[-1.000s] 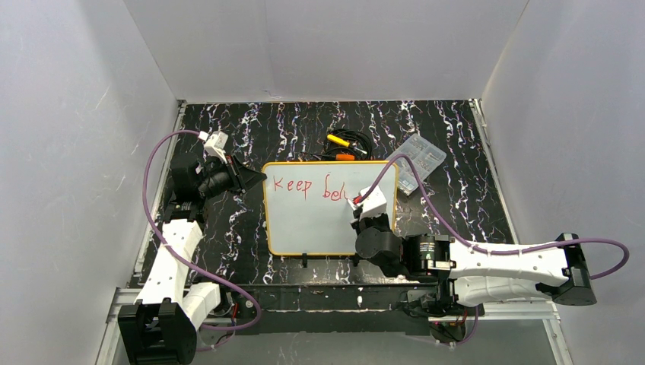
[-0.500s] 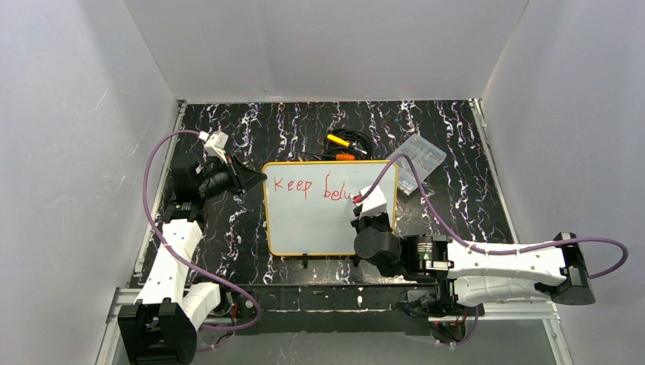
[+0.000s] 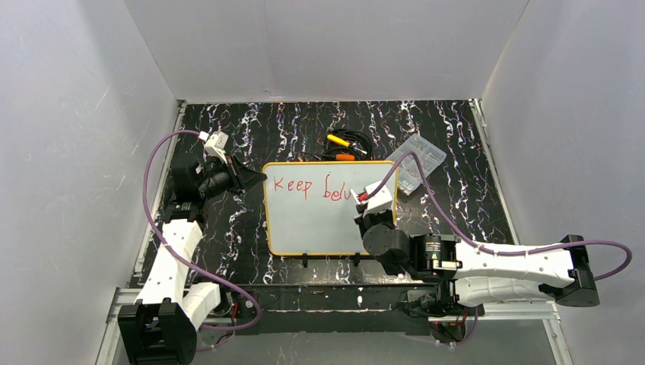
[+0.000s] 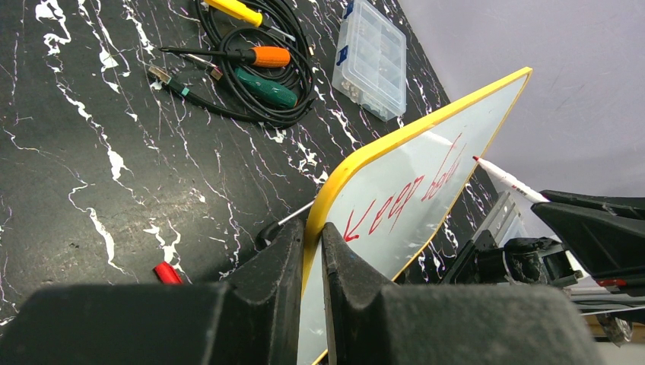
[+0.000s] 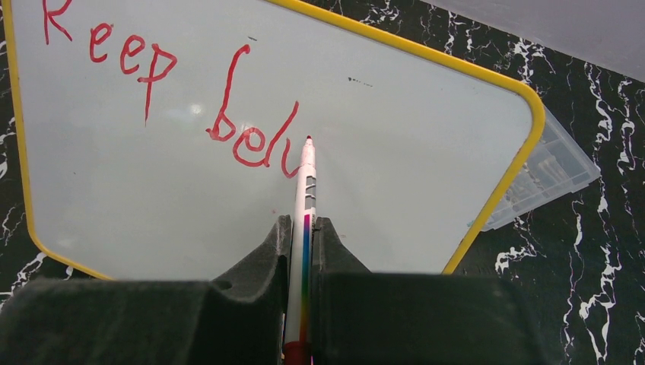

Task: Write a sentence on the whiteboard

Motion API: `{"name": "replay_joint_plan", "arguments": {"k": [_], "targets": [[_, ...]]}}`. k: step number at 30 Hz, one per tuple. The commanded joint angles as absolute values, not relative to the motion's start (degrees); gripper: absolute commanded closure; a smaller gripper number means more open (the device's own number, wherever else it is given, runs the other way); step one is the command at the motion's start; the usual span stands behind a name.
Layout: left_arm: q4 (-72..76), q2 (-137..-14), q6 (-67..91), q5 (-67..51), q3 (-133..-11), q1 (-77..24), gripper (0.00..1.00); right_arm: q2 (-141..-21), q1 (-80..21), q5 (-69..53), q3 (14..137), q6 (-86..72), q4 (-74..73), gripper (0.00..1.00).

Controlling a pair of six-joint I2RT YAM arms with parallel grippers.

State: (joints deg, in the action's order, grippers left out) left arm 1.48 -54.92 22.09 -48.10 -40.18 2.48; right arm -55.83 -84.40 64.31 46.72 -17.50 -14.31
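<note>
The whiteboard (image 3: 312,224) stands tilted mid-table, glossy white with a yellow rim. My left gripper (image 3: 257,179) is shut on its upper left corner, with the rim (image 4: 365,156) pinched between the jaws of that gripper (image 4: 313,228). The sentence (image 3: 293,185) reads "Keep bel" in red, followed by a fresh hooked stroke (image 5: 287,160). My right gripper (image 5: 302,222) is shut on a white marker (image 5: 306,179) with a rainbow stripe. Its red tip sits just right of the last stroke. I cannot tell whether the tip touches the board.
A clear plastic box (image 3: 417,161) lies off the board's upper right corner. Screwdrivers on a black cable coil (image 3: 342,146) lie behind the board. A red cap (image 4: 167,272) rests on the black marbled table near the left gripper. White walls enclose three sides.
The right gripper has moved a little up with the marker. A new red stroke has appeared after "bel". The left arm has stayed put.
</note>
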Motion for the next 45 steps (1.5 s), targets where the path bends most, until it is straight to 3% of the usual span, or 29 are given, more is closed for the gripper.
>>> {"name": "replay_joint_plan", "arguments": {"k": [1, 45], "targets": [[1.3, -53.8, 22.2, -50.0, -40.9, 2.0, 0.99, -54.4, -84.4, 66.1, 48.5, -17.2, -13.0, 0.99], [1.1, -54.5, 22.2, -50.1, -41.1, 2.0, 1.0, -55.9, -84.4, 66.0, 47.9, -20.3, -16.3, 0.99]]}}
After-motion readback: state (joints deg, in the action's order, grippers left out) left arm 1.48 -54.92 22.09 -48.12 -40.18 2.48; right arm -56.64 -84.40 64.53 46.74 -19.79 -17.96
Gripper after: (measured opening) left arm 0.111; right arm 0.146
